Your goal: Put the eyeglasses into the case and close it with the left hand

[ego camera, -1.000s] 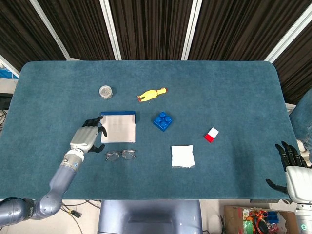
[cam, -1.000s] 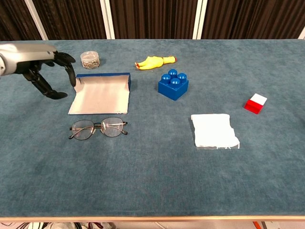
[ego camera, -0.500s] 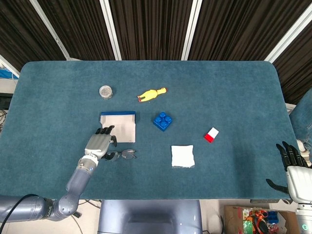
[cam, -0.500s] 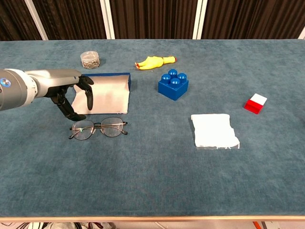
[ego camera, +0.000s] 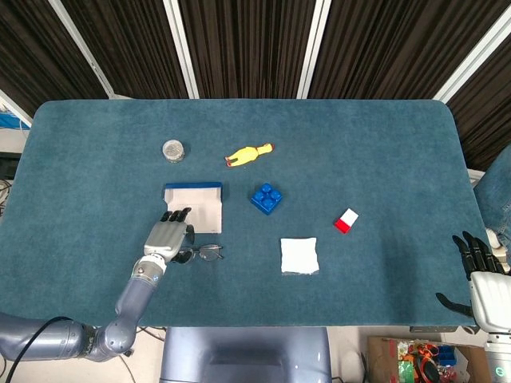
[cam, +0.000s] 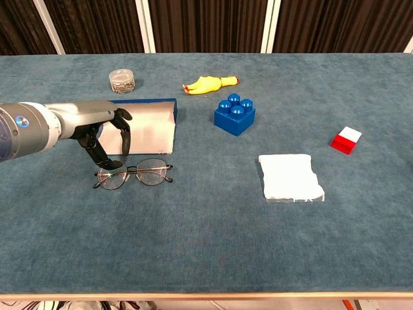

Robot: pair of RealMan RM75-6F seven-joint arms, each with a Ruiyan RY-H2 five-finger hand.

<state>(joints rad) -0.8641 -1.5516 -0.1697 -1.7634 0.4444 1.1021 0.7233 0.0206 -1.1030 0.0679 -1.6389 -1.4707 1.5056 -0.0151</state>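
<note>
Far left: left robot hand reaching in over the blue tabletop, palm down, dark fingers curled downward and parted, tips over or at the left lens of the eyeglasses; contact with the frame impossible to confirm from either view; nothing lifted; in the head view the same left robot hand covering the left end of the eyeglasses and the lower left corner of the case.

Just behind the hand: case lying open and flat, pale lining up, blue rim along its far edge; eyeglasses resting on the tabletop just in front of the case, outside it, lenses side by side, temples folded.

Further back and left: small clear jar of small metal bits, well apart from the case; right of that, near the far edge, yellow rubber chicken lying on its side.

Centre: blue building block with studs up, just right of the case; nearer and to the right, folded white cloth lying flat.

Right: small red-and-white block standing alone.

Far right, head view only: right robot hand off the tabletop edge, dark fingers spread upward, holding nothing.
</note>
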